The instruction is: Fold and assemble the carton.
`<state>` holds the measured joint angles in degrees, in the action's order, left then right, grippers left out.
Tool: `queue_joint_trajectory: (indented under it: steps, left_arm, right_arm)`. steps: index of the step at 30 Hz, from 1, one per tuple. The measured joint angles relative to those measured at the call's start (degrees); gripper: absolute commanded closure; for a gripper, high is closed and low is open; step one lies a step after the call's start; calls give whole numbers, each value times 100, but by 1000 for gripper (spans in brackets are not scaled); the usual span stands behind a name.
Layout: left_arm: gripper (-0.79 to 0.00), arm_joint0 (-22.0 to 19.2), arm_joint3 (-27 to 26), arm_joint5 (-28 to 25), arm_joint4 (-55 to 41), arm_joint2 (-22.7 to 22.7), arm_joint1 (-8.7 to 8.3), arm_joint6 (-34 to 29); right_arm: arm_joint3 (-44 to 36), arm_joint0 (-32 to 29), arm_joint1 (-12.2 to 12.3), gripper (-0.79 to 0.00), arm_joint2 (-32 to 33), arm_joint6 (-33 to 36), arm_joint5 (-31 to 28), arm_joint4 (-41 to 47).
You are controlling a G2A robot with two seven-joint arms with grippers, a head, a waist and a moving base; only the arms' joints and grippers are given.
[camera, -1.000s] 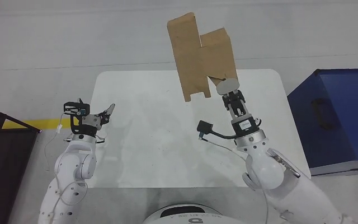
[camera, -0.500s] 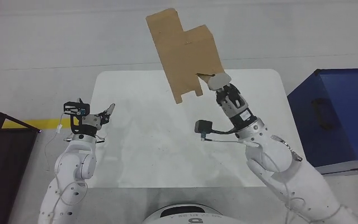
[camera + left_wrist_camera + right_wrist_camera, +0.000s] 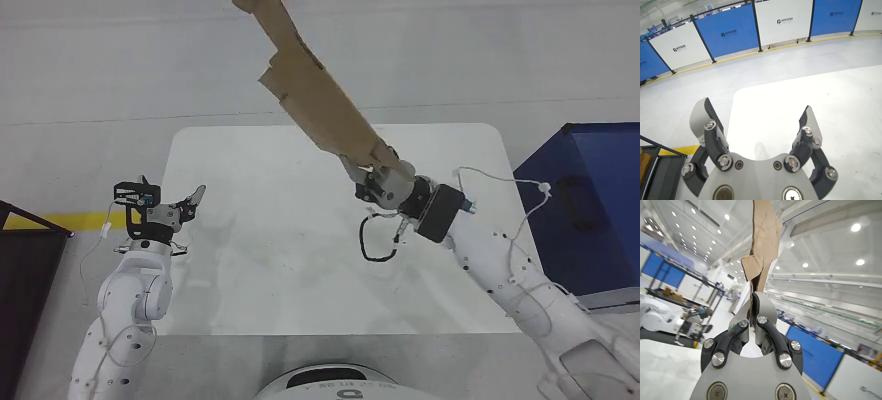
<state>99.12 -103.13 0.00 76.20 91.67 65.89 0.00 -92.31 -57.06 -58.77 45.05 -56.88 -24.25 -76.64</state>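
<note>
Grey-white workshop floor all round; one white rounded-corner table (image 3: 250,270) takes the middle of the top view.

Count, task items:
- One flattened brown cardboard carton (image 3: 322,100). It runs as a long slanted strip from just right of centre to the top edge left of centre, where it is cut off. Its lower end lies over the far part of the table and the rest reaches past the far edge. One notched flap step shows on its left side.
- In the right wrist view the carton (image 3: 765,237) stands edge-on above the fingers against the ceiling lights. Its layers are slightly parted near the grip, so it is not yet opened into a box.

Count, grippers: two.
- Right gripper (image 3: 374,176): just right of centre in the top view, at the carton's lower end. Right wrist view (image 3: 754,298): both fingers are pressed together on the cardboard edge, which is pinched between the pads.
- Left gripper (image 3: 186,202): at the table's left edge, left of centre, well apart from the carton. Left wrist view (image 3: 756,106): fingers spread wide, nothing between them, white tabletop beneath.

Count, surroundings:
- One dark blue bin (image 3: 590,210) at the right edge, beside the table.
- One black frame (image 3: 22,262) at the left edge.
- One yellow floor stripe (image 3: 85,220), left of the table.
- Six partition panels (image 3: 781,20) along the top of the left wrist view, three blue and three white, alternating.
</note>
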Motion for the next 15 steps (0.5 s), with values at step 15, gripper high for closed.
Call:
queue_joint_trajectory:
  steps: [15]
  left_arm:
    - [-785,0,0,0,0,0,0,0]
  right_arm:
    - [1344,787,-786,0,-1070,-1256,-1063,695]
